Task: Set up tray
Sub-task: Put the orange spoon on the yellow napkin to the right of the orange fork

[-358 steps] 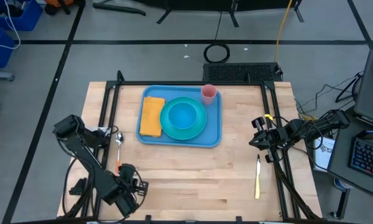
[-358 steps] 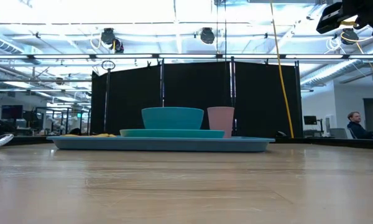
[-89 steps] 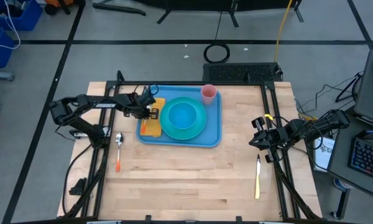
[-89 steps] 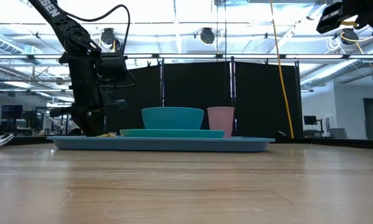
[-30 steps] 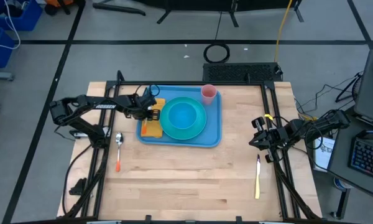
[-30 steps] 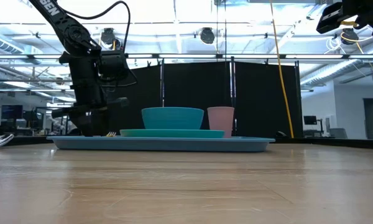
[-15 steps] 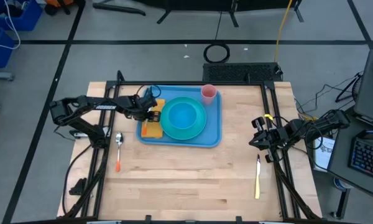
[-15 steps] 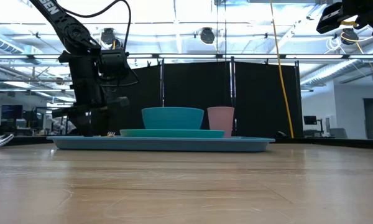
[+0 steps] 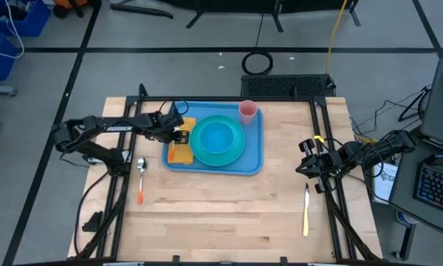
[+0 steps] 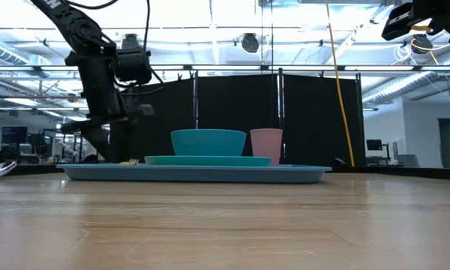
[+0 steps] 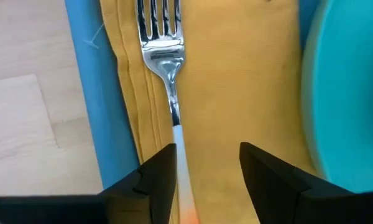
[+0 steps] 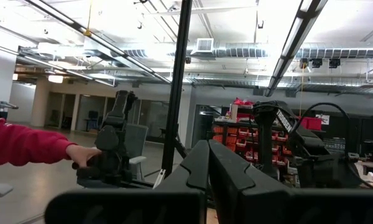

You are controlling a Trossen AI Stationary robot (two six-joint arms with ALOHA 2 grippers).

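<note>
Parted jaws of the left gripper (image 11: 202, 180) hang empty above a fork (image 11: 165, 68) lying on the yellow napkin (image 11: 236, 93), its arm reaching over the light-blue tray (image 9: 252, 151) at mid-table. Over the table's right part, the right gripper (image 12: 207, 163) points inward, pressed shut.

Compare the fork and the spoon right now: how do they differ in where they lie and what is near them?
The fork lies on the yellow napkin inside the tray; the spoon lies on the bare table outside it. The left gripper stands open above the fork's handle; nothing is near the spoon. Both have metal heads and orange handles.
</note>
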